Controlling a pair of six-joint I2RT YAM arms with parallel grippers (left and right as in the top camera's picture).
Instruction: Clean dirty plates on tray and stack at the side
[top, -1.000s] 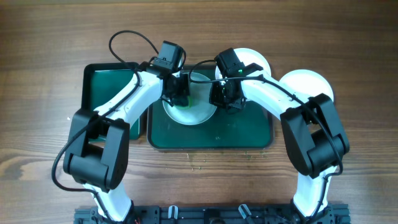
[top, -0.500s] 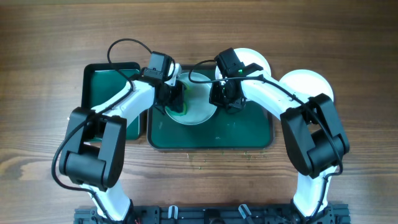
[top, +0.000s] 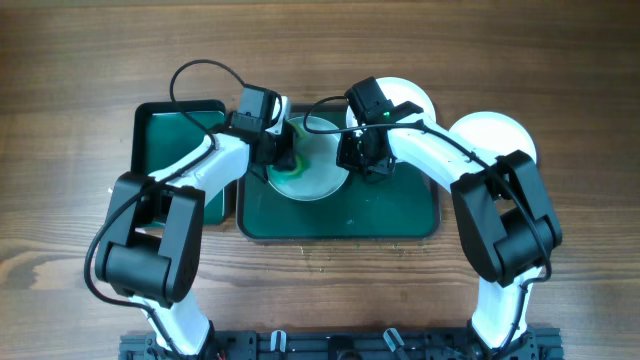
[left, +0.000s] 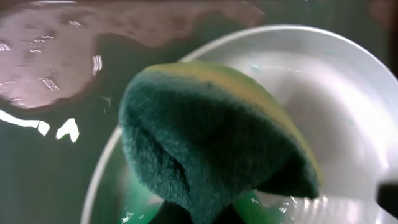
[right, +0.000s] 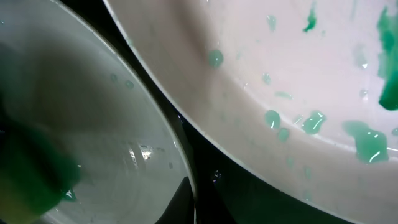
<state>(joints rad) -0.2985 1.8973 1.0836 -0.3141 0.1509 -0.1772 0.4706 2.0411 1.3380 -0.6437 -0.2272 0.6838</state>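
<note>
**End effectors.** The left end effector (top: 278, 152) is closed on a green sponge (left: 211, 137) with a yellow backing and presses it onto the left part of the centre plate (top: 318, 178). The right end effector (top: 362, 158) is closed at that plate's right rim. Whether it actually pinches the rim cannot be told from any view.

**Task items.** The centre plate lies on the tray (top: 380, 215), toward its back edge. The rear plate (top: 402, 92) sits at the tray's far right corner, its rim just beside the centre plate. The side plate (top: 495, 130) rests on the surface (top: 560, 60), off the tray to the right. A smaller tray (top: 165, 125) stands to the left.

**Risks, as judged.**
- If the right end effector has no real hold, the wiping push could slide or spin the centre plate into the rear plate.
- The tray looks wet, which would make such a slide easier.
- The sponge is folded in the grip, so it may smear the green residue rather than lift it.

**Differences between views.**
- The overhead view alone shows the layout of all three plates.
- The right wrist view alone shows teal-green splashes (right: 367, 140) scattered on the rear plate, so it is not yet clean.
- The left wrist view most clearly shows the sponge's yellow layer and the wet glare on the tray.
</note>
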